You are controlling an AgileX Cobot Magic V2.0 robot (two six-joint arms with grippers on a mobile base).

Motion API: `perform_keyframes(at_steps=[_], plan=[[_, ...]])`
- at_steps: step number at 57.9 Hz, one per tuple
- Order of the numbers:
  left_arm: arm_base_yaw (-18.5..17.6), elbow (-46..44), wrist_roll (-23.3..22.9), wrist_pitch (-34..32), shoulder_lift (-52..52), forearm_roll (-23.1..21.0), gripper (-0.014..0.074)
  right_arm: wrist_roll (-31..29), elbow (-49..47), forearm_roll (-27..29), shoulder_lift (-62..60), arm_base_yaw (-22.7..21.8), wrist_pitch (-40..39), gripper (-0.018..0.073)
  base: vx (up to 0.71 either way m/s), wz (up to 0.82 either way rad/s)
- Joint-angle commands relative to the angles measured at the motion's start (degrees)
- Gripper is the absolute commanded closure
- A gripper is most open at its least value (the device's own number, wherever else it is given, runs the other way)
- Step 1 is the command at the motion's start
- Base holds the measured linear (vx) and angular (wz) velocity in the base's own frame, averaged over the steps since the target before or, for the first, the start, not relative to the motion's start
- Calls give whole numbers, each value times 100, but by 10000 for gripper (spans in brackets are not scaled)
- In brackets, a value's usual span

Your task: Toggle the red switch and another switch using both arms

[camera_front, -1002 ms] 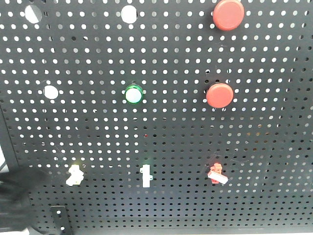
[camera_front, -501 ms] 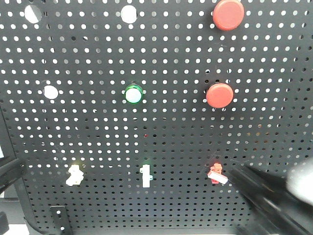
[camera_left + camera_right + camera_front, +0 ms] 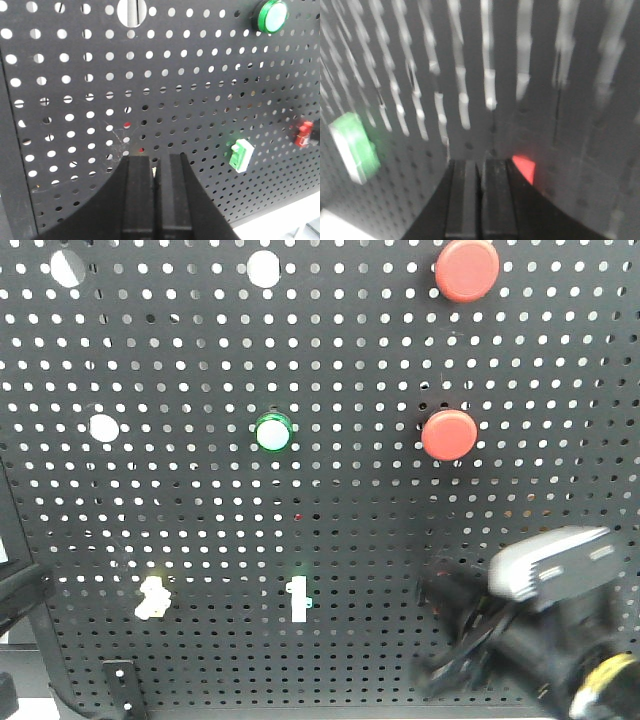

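The red switch shows as a blurred red patch just right of my right gripper, which is shut with nothing between its fingers. In the front view my right arm and its grey block cover that switch. It also appears far right in the left wrist view as the red switch. The pale cream switch sits low on the left of the pegboard. My left gripper is shut right in front of it, so only a pale sliver shows between the fingers.
A white toggle with a green glow stands between the two switches. A green round button and two large red push-buttons are higher up. My left arm shows at the left edge.
My right arm has swung in from the lower right corner and now covers the red switch. The left arm has stayed put over the last half second.
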Motion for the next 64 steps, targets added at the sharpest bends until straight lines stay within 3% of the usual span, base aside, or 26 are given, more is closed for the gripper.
perform_keyframes(at_steps=[1, 18, 34, 64], plan=[[-14, -161, -5, -428, -23, -14, 594, 290, -173, 1, -59, 52, 291, 566, 0, 0], [-14, -161, -5, -433, -23, 0, 594, 482, -173, 3, -476, 527, 1573, 566, 0, 0], [-14, -161, -5, -428, -23, -22, 594, 481, -173, 2, -666, 527, 1048, 566, 0, 0], [-14, -161, -5, -428, -23, -22, 594, 481, -173, 2, -666, 527, 1059, 566, 0, 0]])
